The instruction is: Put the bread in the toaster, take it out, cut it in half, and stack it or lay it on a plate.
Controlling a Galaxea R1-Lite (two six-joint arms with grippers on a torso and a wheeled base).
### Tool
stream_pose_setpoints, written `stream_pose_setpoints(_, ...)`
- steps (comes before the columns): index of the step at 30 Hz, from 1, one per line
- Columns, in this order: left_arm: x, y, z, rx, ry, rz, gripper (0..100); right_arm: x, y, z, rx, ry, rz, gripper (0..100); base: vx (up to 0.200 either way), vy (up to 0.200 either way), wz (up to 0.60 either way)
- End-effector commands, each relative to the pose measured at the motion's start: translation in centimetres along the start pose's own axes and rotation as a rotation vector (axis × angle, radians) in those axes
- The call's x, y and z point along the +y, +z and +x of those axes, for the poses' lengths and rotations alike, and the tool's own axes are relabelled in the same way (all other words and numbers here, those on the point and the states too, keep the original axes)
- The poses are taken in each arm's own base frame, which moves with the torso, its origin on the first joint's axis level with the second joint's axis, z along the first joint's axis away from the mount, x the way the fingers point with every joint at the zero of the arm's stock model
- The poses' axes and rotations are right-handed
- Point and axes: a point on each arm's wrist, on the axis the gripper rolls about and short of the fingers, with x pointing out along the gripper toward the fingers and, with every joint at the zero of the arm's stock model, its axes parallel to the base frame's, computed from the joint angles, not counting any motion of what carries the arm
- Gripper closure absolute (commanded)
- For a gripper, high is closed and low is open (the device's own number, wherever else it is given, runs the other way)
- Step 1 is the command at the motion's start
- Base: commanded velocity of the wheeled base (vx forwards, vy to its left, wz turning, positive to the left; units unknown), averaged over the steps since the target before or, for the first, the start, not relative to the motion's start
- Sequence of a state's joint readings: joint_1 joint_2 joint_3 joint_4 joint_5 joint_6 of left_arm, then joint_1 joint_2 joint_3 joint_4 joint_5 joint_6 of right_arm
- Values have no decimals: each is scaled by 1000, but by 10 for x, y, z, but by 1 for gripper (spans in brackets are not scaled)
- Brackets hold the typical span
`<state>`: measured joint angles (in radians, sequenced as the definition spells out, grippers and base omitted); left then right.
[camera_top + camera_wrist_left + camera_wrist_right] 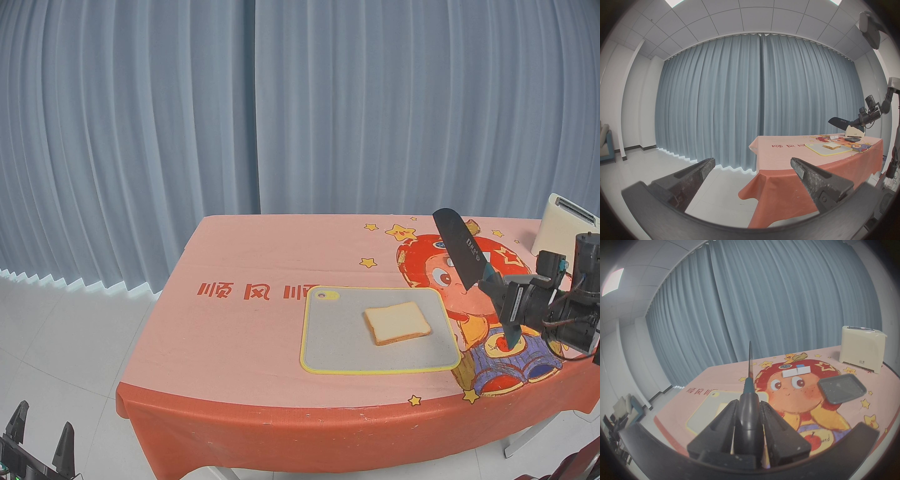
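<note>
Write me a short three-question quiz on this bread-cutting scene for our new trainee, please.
1. True or false: the slice of bread on the cutting board is already cut in half.
2. What does the right hand grip? A) the knife B) the toaster C) the tray
3. Fill in the blank: the left hand is ____ and holds nothing.

Key: 1 false; 2 A; 3 open.

Table [250,350], draped in an orange-pink cartoon-print cloth, is occupying the lower centre of the head view. A yellow-rimmed grey cutting board [337,350] is lying right of centre. A cream toaster [562,228] is standing at the right edge, with a dark tray [842,388] lying near it.
</note>
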<state>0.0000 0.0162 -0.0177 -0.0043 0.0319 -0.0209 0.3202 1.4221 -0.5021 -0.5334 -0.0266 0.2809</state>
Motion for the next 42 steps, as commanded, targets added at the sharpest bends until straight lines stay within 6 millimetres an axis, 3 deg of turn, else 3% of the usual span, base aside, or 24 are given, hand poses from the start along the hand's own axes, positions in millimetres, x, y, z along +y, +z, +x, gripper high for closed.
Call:
stream_pose_setpoints(1,0,-5,1,12,2,0,0,8,-9,-31,-38,53,-2,100,0,0,0)
stream_pose_setpoints(12,0,-5,1,12,1,0,0,16,-14,-56,-67,150,164,100,0,0,0)
stream_pose_setpoints(21,0,-5,1,12,1,0,0,18,-16,-61,-64,182,149,100,0,0,0)
stream_pose_setpoints(26,0,-5,1,10,2,0,0,34,-5,-62,-68,286,90,100,0,0,0)
stream_pose_setpoints(30,0,-5,1,12,2,0,0,35,-8,-52,-33,295,-10,100,0,0,0)
stream_pose_setpoints(31,0,-5,1,12,2,0,0,36,-14,-39,16,275,-39,100,0,0,0)
stream_pose_setpoints(38,0,-5,1,12,2,0,0,39,-41,-9,178,246,-20,100,0,0,0)
stream_pose_setpoints(42,0,-5,1,12,1,0,0,45,-37,-7,128,265,-6,100,0,0,0)
